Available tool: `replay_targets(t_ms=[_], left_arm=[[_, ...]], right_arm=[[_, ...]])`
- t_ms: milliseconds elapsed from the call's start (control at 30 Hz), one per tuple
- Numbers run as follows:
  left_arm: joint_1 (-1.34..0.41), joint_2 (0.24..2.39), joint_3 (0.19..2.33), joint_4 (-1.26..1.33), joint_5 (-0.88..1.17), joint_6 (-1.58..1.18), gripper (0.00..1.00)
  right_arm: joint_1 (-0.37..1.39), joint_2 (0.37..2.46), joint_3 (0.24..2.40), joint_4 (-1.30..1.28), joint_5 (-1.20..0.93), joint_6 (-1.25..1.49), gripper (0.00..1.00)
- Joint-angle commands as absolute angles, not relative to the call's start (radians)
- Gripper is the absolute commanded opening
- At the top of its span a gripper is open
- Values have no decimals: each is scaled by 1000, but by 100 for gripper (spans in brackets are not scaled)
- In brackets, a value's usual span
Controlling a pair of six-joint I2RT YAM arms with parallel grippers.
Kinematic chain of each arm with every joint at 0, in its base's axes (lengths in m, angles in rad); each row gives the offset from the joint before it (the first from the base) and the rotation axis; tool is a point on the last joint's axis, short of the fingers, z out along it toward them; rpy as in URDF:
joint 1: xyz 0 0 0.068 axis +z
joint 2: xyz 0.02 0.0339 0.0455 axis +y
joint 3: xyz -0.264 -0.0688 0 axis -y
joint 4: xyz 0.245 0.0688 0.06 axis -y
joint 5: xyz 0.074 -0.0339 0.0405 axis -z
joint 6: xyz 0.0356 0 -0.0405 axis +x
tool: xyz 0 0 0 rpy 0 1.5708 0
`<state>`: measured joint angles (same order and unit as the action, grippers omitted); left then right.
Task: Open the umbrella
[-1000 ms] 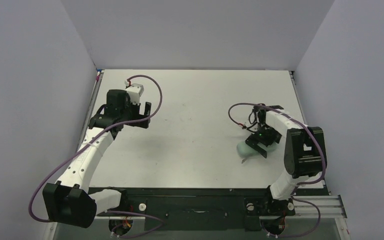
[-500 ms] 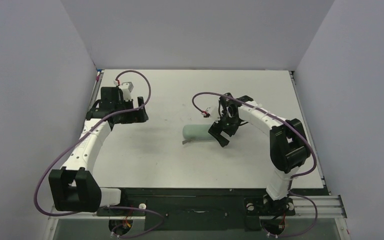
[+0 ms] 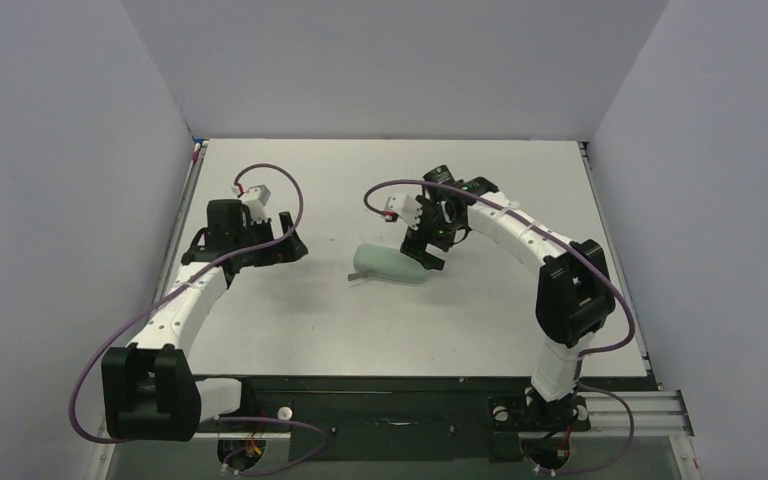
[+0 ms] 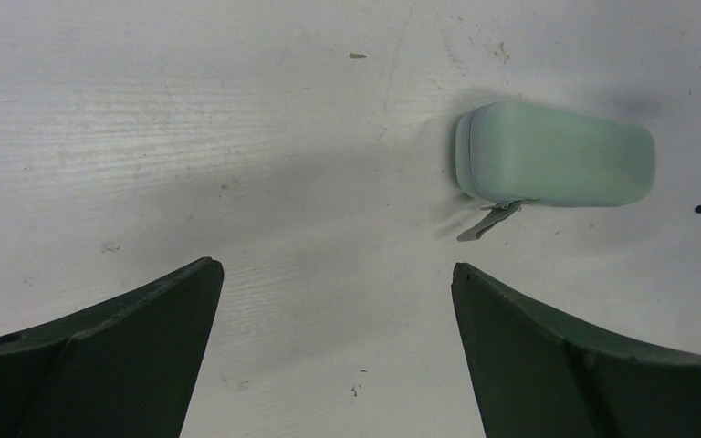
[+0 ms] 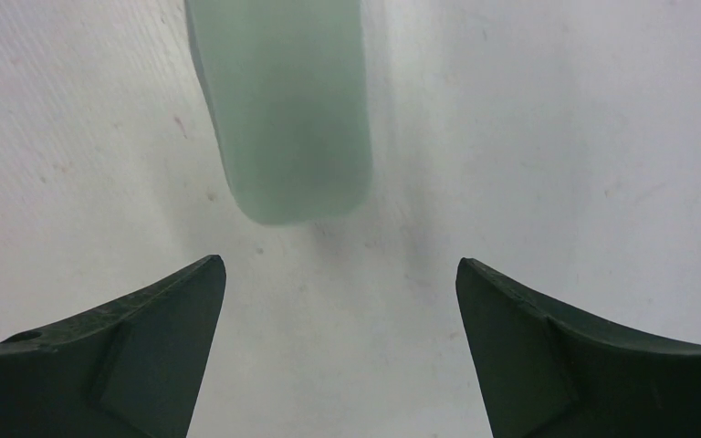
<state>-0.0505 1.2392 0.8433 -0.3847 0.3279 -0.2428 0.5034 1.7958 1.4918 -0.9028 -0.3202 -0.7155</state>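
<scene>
No tan umbrella fabric, shaft or handle shows in any view. A pale grey-green soft sleeve (image 3: 390,264) lies flat near the table's middle, with a small grey pull tab (image 3: 357,276) at its left end. My right gripper (image 3: 426,256) is open and empty, just off the sleeve's right end; the right wrist view shows that end (image 5: 278,100) ahead of the gripper (image 5: 339,263). My left gripper (image 3: 290,243) is open and empty, left of the sleeve. The left wrist view shows the sleeve (image 4: 557,153) and tab (image 4: 491,221) ahead and to the right of the gripper (image 4: 335,267).
The white table (image 3: 390,330) is enclosed by grey walls on three sides. Purple cables loop over both arms. A black rail (image 3: 390,400) runs along the near edge.
The sleeve moved from the table's right side to the middle, carried along with my right gripper, which now stands open off its right end. My left arm shifted slightly nearer and rightward.
</scene>
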Motion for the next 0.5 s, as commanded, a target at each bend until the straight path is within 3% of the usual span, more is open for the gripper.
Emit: replay_targets(t_ms=[0,200,333,367,467], left_arm=[[-45,1213,815,-265,370,-293,97],[-45,1193,707,-164,426,-300,97],[-44,1191,635,-73,412,-310,99],[-44,1206,629,-60,415,-325,97],[-50,1239,606,59,444,-363,76]], right_arm=[[592,1853,1520,-796,-359,-632,93],[636,1944,1536,-710,-311,-601,92],[642,1980,1524,-692,-269,-640,87],[642,1981,1510,-691,-268,-648,84],[644,1969,1475,-688,-273,-651,73]])
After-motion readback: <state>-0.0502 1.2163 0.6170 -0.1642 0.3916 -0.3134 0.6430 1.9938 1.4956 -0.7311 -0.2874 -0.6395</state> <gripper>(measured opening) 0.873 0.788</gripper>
